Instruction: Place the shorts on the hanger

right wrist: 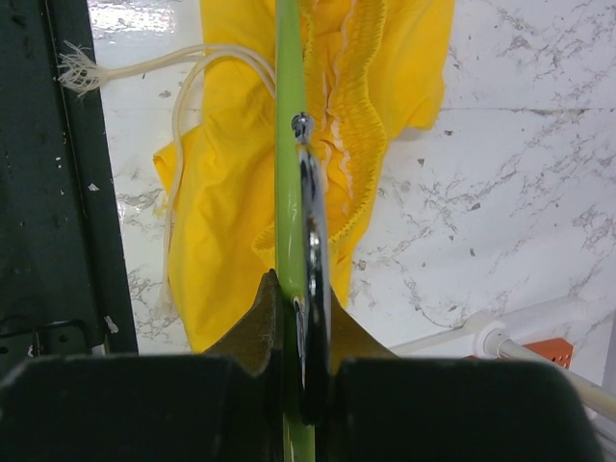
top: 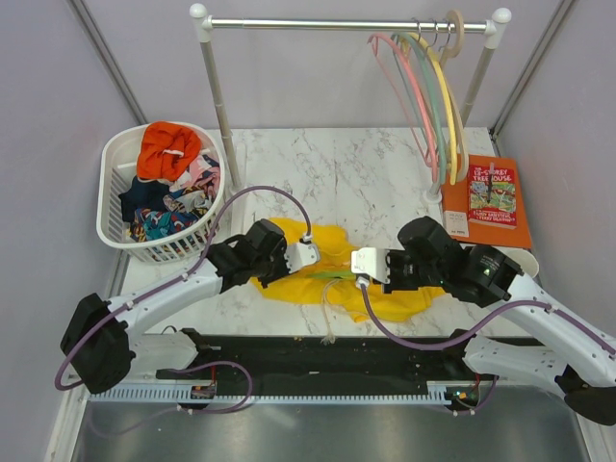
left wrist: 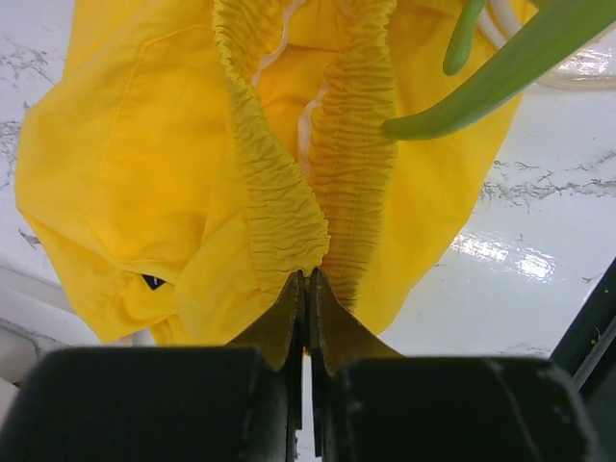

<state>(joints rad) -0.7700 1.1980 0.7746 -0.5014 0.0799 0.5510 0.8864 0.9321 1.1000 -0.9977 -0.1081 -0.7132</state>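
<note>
The yellow shorts [top: 332, 241] lie bunched on the marble table between my two grippers. My left gripper [top: 310, 255] is shut on the gathered elastic waistband [left wrist: 289, 221] of the shorts [left wrist: 144, 173]. My right gripper [top: 358, 262] is shut on the light green hanger [right wrist: 289, 144], pinching its green bar and metal hook [right wrist: 313, 212] together. The hanger reaches over the shorts [right wrist: 231, 192], and its green arms show at the top right of the left wrist view [left wrist: 500, 67]. In the top view only a sliver of it [top: 337, 274] shows. The white drawstring [right wrist: 192, 67] trails towards the near edge.
A white laundry basket [top: 115, 183] of mixed clothes stands at the left. A clothes rail [top: 346, 24] crosses the back, with several coloured hangers [top: 438, 106] at its right end. An orange book [top: 493, 192] lies at the right. A black strip [top: 318, 356] runs along the near edge.
</note>
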